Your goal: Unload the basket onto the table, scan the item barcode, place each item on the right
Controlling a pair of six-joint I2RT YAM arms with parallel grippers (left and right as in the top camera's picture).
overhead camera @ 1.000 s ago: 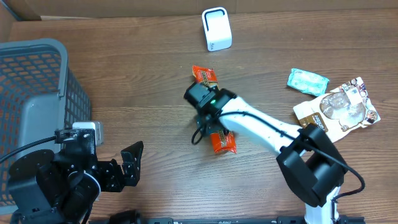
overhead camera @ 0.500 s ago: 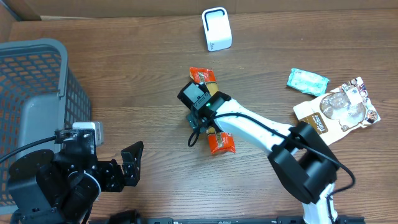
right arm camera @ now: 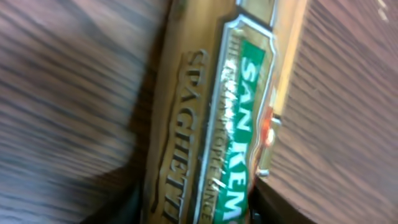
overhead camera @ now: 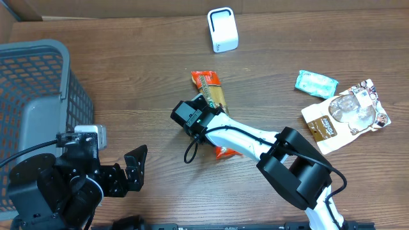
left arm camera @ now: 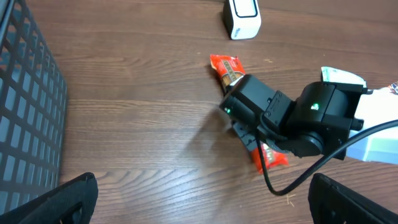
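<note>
Right pincer point(overhead camera: 209, 119) at packet point(right arm camera: 205, 112) lettered SPAGHETT-, SAN REM-

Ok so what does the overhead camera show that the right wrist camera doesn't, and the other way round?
Only overhead: the grey basket at the left, the white scanner at the top of the picture, a teal packet, a brown and white pouch, and the right arm reaching across an orange-ended pack.
Only right wrist: the pack's label close up and blurred, with SPAGHETTI in part and SAN REM on a green band.
Both: that pack lying on the wooden table.
</note>
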